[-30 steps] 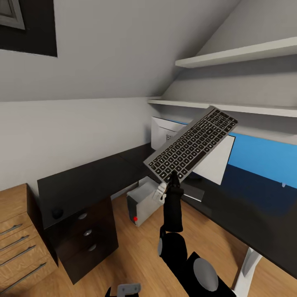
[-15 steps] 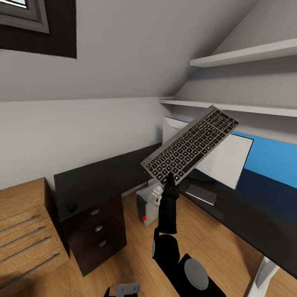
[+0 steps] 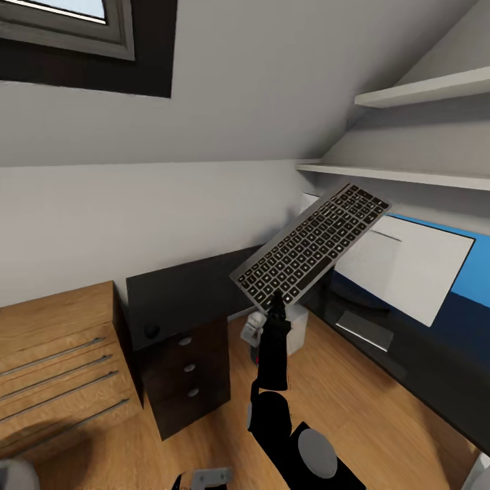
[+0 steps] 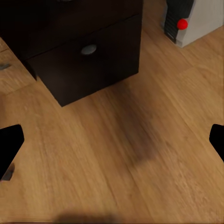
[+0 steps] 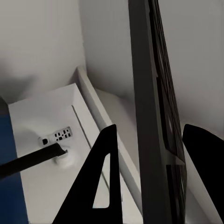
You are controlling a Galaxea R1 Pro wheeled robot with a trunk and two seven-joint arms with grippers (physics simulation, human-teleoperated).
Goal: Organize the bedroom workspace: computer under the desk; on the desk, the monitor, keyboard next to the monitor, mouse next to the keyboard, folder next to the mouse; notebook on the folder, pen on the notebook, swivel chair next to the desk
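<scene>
My right gripper (image 3: 276, 299) is shut on the near edge of the keyboard (image 3: 313, 245), holding it tilted up in the air over the gap in front of the desk (image 3: 184, 289). In the right wrist view the keyboard (image 5: 156, 116) stands edge-on between the two black fingers (image 5: 100, 182). The monitor (image 3: 408, 269) stands on the desk's right wing, its pale back towards me. A small black mouse (image 3: 151, 331) lies on the desk above the drawer unit (image 3: 187, 371). The computer (image 4: 191, 21) sits on the floor under the desk. My left gripper (image 4: 112, 144) hangs open over bare floor.
A light-wood drawer chest (image 3: 54, 367) stands left of the desk. Two white shelves (image 3: 408, 92) run along the right wall above a blue panel (image 3: 480, 269). A flat grey slab (image 3: 364, 330) lies on the desk below the monitor. A skylight (image 3: 68, 27) is overhead.
The whole picture has shifted right, so the camera has turned left: more of the skylight and the wood chest show. The keyboard stays raised in my right gripper.
</scene>
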